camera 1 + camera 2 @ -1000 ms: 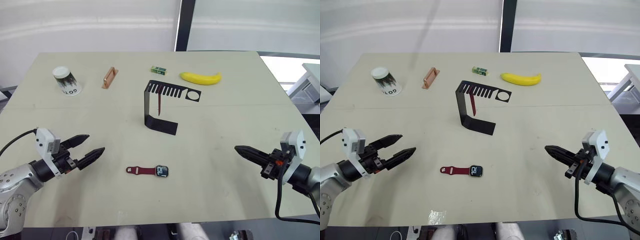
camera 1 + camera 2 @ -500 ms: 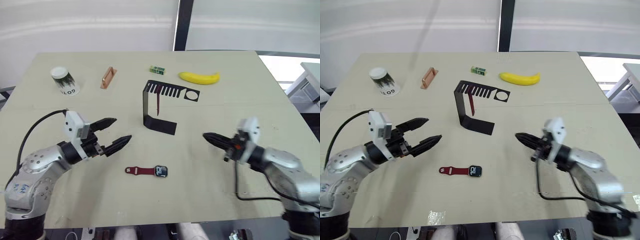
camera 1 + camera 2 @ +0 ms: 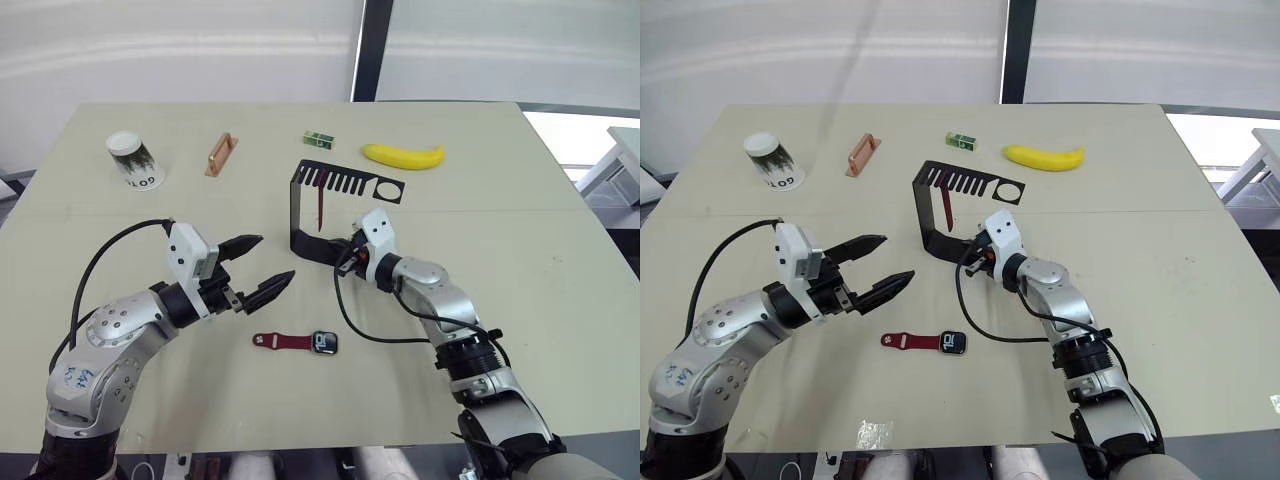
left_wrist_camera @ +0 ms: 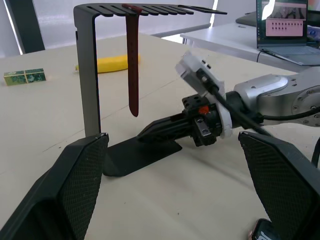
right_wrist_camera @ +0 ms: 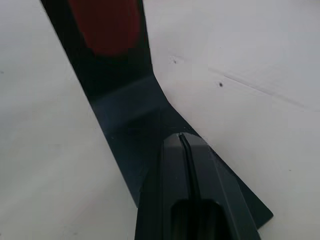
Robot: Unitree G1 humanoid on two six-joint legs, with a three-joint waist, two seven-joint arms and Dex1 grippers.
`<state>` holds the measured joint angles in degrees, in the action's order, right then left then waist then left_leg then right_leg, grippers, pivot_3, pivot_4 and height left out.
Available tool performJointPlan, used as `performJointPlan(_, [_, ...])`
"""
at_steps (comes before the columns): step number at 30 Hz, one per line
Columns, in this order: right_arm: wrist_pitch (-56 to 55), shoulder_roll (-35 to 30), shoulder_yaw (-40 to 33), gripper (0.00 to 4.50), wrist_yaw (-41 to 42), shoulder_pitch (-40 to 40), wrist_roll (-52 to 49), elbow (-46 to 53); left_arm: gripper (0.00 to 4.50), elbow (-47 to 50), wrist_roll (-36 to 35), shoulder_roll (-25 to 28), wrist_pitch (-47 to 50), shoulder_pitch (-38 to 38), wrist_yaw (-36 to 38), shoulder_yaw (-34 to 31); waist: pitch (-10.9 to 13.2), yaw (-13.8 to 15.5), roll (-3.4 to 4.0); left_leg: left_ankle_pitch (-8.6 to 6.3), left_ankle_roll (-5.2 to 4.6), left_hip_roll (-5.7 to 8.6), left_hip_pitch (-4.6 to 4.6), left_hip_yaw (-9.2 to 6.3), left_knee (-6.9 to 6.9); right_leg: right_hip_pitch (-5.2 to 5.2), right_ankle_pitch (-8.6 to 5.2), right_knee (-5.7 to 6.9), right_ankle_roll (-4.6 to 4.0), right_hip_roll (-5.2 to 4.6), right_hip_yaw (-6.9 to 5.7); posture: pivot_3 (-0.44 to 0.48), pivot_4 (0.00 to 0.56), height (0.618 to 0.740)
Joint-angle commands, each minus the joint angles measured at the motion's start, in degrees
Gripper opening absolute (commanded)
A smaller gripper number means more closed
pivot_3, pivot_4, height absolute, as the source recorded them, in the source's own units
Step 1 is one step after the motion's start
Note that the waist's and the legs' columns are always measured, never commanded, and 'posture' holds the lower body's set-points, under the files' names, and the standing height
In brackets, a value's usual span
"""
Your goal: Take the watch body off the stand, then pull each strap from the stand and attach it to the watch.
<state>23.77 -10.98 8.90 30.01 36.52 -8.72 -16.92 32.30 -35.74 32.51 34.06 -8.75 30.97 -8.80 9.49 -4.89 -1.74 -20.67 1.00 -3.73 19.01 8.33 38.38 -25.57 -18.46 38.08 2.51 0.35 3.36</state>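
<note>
The right gripper (image 5: 183, 136) was seen with its jaws pressed together, nothing held between them, the tips lying low over the flat base plate of the stand (image 3: 296, 210). Directly ahead of those closed jaws rose the stand's upright leg, and just above and beyond the tips hung the remaining strap (image 4: 132, 65), suspended from a slot in the comb-like top plate with its lower end clear of the base.

The left gripper (image 3: 260, 270) was held with its jaws spread wide and empty, aimed toward the stand. Below and slightly ahead of those open jaws, on the surface (image 3: 520, 250), lay the watch body (image 3: 324, 343), well apart from the stand, with one dark-red strap (image 3: 282, 341) joined to its end and stretched out flat.

Judged from this layout, the body had been taken off the stand and one strap fitted. The second strap was not yet pulled from its slot, and its attachment to the free end of the watch was left to be done. It was judged that the closed right jaws could stay at the stand's base while the open left jaws gripped that strap.

Farther off, a banana (image 3: 403, 156), a small green box (image 3: 317, 139), a copper-coloured handle (image 3: 219, 155) and a paper cup (image 3: 133, 161) were set along the far side.
</note>
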Motion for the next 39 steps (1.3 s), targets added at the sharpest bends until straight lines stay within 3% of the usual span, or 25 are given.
performJointPlan(1, [2.7, -0.8, 1.0, 0.04, -0.3, -1.4, 1.7, 0.4, 4.50, 4.2, 0.3, -0.9, 0.5, -1.6, -2.5, 1.4, 0.0, 0.0, -0.01, 0.00, 0.00, 0.00, -0.02, 0.00, 0.00, 0.02, 0.00, 0.01, 0.00, 0.00, 0.00, 0.000, 0.150, 0.740])
performJointPlan(10, [4.5, -0.3, 0.9, 0.04, -0.6, -4.1, 1.8, 4.3, 4.50, 5.0, 5.0, -7.9, 2.6, -4.7, -13.4, 6.3, -0.1, -0.1, -0.03, 0.00, 0.01, 0.00, -0.12, 0.00, 0.05, 0.07, 0.00, 0.14, 0.00, 0.03, 0.01, 0.000, 0.150, 0.740])
performJointPlan(15, [3.9, 0.2, 0.5, 0.04, -1.8, -4.6, 2.3, 4.4, 4.50, 2.2, 12.5, -11.4, -1.5, -5.9, -16.0, 11.9, -0.1, 0.0, -0.03, 0.00, 0.01, 0.01, -0.13, 0.02, 0.04, 0.08, 0.00, 0.13, 0.00, 0.04, 0.03, 0.000, 0.150, 0.740])
performJointPlan(18, [4.1, 0.2, 0.8, 0.00, -1.7, -5.1, 2.5, 4.4, 3.63, -0.6, 14.6, -14.1, -3.2, -7.8, -16.5, 13.2, -0.1, 0.0, -0.04, 0.00, 0.01, 0.00, -0.13, 0.02, 0.09, 0.09, 0.00, 0.14, 0.00, 0.04, 0.03, 0.000, 0.150, 0.740])
performJointPlan(20, [4.1, 0.2, 0.9, 0.00, -1.4, -5.2, 2.6, 4.4, 2.77, -2.2, 16.1, -15.2, -3.9, -8.7, -16.6, 14.5, -0.1, 0.0, -0.03, 0.00, 0.01, 0.00, -0.14, 0.03, 0.10, 0.09, 0.00, 0.15, 0.00, 0.05, 0.04, 0.000, 0.150, 0.740])
performJointPlan(25, [3.8, 0.3, 0.8, 0.00, -1.3, -4.9, 2.8, 4.3, 2.77, -8.3, 23.4, -17.0, -8.9, -9.8, -17.8, 18.2, -0.1, 0.0, -0.02, 0.00, 0.01, 0.00, -0.16, 0.04, 0.09, 0.10, 0.00, 0.16, 0.00, 0.05, 0.04, 0.000, 0.150, 0.740])
performJointPlan(30, [4.4, 0.3, 0.7, 0.00, -1.1, -5.3, 2.6, 5.4, 2.77, -12.2, 28.1, -20.7, -13.7, -10.8, -21.5, 17.4, -0.1, 0.1, -0.03, 0.00, 0.01, 0.00, -0.16, 0.04, 0.10, 0.10, 0.00, 0.17, 0.00, 0.04, 0.04, 0.000, 0.150, 0.740])
performJointPlan(39, [4.5, -0.1, 0.3, 0.00, -0.9, -5.0, 2.6, 4.8, 2.77, -18.5, 30.4, -25.1, -16.7, -12.6, -23.3, 16.4, -0.1, 0.2, -0.03, 0.00, 0.00, 0.00, -0.16, 0.05, 0.10, 0.10, 0.00, 0.17, 0.00, 0.03, 0.05, 0.000, 0.150, 0.740])
